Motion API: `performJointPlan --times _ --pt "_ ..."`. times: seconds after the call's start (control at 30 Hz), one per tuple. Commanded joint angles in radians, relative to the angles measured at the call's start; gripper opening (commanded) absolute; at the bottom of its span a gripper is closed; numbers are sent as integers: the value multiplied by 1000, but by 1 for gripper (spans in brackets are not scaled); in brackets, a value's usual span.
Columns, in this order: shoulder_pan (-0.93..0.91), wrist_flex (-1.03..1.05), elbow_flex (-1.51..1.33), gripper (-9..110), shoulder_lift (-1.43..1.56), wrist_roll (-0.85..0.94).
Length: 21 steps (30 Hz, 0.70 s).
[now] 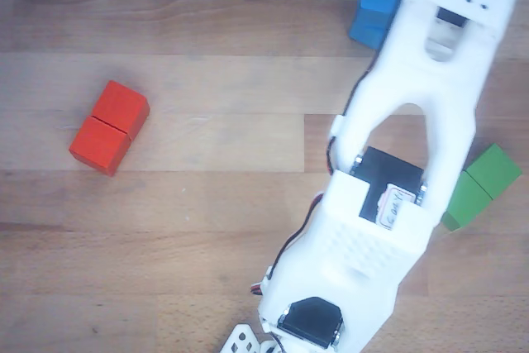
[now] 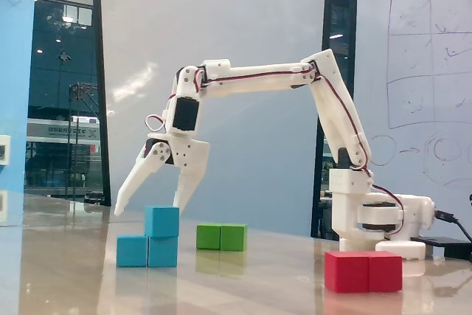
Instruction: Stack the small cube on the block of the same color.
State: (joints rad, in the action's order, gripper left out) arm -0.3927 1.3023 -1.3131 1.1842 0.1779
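Observation:
In the fixed view the small light-blue cube (image 2: pixel 161 222) sits on the right half of the blue oblong block (image 2: pixel 147 251), which lies on the table. My gripper (image 2: pixel 149 206) hangs just above them, open and empty. One finger (image 2: pixel 129 189) is splayed out to the left and the other finger (image 2: pixel 184 186) comes down just behind the cube's right side. In the other view the blue block (image 1: pixel 369 29) shows at the top, partly hidden under the white arm (image 1: pixel 413 146). The cube and block are hard to tell apart there.
A red oblong block (image 1: pixel 109 127) lies at the left in the other view and at the front right in the fixed view (image 2: pixel 363 271). A green oblong block (image 1: pixel 482 185) lies beside the arm and shows behind the blue stack in the fixed view (image 2: pixel 221 237). The arm's base (image 2: pixel 369 219) stands at the right.

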Motion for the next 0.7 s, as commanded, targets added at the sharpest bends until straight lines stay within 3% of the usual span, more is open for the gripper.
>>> performJointPlan --times 0.0,0.27,0.67 --pt "-69 2 107 31 51 6" --pt "-23 20 64 31 179 -6" --pt "94 2 -383 31 653 -77"
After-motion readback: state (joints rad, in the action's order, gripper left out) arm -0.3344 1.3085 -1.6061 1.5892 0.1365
